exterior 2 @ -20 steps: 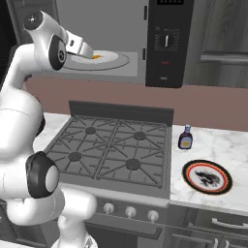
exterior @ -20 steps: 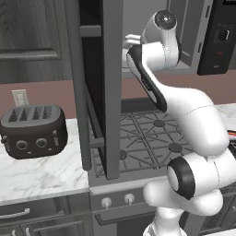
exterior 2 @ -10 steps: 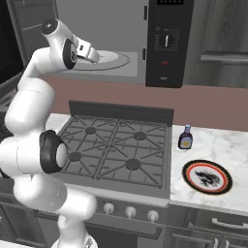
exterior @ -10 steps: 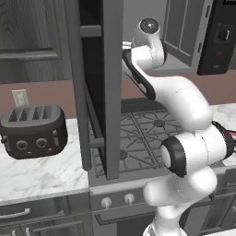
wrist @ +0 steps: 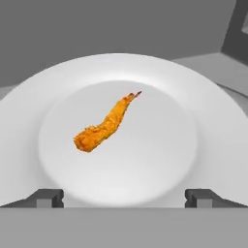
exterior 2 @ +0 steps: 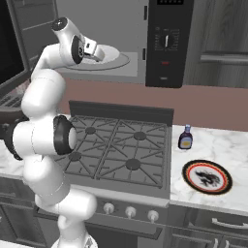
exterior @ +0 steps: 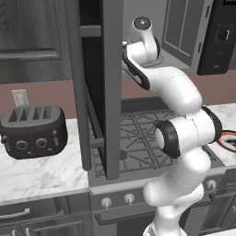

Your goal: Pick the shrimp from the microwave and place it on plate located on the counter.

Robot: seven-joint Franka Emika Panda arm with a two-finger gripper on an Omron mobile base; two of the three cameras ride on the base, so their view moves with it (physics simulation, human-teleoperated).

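While the gripper hangs spread over the white dish, shrimp lying mid-dish, rim clear around.

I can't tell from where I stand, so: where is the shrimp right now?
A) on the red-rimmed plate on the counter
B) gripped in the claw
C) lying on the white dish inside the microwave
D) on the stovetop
C: the hand view shows the shrimp lying loose on the white dish, with the claw open short of it.

White dish cut off at hand view's side edges.
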